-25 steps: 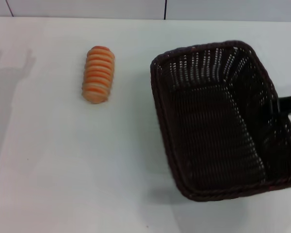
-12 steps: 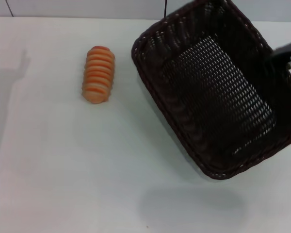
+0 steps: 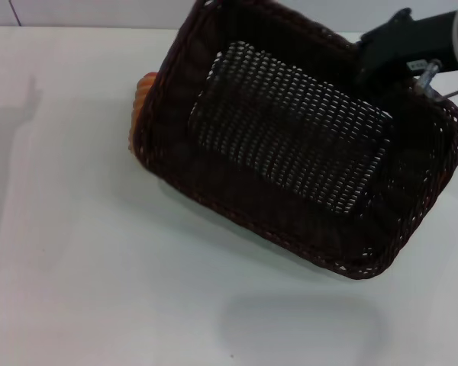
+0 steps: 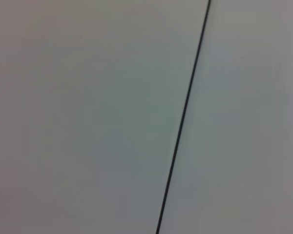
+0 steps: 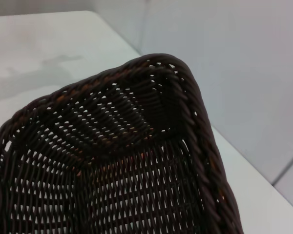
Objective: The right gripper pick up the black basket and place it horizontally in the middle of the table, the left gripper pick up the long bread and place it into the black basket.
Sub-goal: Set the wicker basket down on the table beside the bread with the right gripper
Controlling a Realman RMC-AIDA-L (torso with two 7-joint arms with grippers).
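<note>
Black basket hung in the air above the white bench, tilted, w/ its open side turned toward the head cam so the openwork floor showed pale bench through the weave. Its shadow lay on the bench nearer the robot than the basket, apart from it. Right gripper sat at the basket's far-right rim, black body reaching in from the right; fingers clamped on that rim, tips mostly hidden by the wicker. Long bread lay on the bench at the basket's left end, nearly all covered by it, only an orange sliver showing past the rim. Right wrist cam looked down into the basket: braided rim, one inner corner, sloping woven sides. Left gripper not seen anywhere; left wrist cam showed only a pale surface w/ a thin dark seam, so its fingers' state can't be told.
</note>
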